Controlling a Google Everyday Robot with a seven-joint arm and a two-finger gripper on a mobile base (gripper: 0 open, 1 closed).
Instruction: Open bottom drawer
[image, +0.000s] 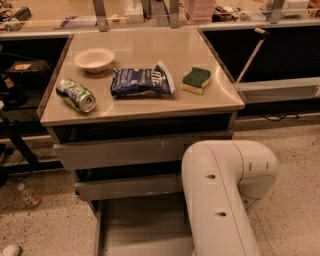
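Observation:
The bottom drawer (140, 225) stands pulled out at the foot of the cabinet, and its shallow grey tray shows from above. Its front runs off the lower edge of the view. Above it are the mid-width drawer front (125, 187) and the widest drawer front (125, 152), both pushed in. My white arm (220, 200) reaches down over the right part of the bottom drawer. My gripper is out of view, below the lower edge past the arm.
The tabletop (145, 47) holds a white bowl (93, 59), a tipped can (76, 94), a blue chip bag (142, 81) and a green-yellow sponge (196, 80). A small bottle (28, 195) lies on the floor at left. A white stick (250, 52) leans at right.

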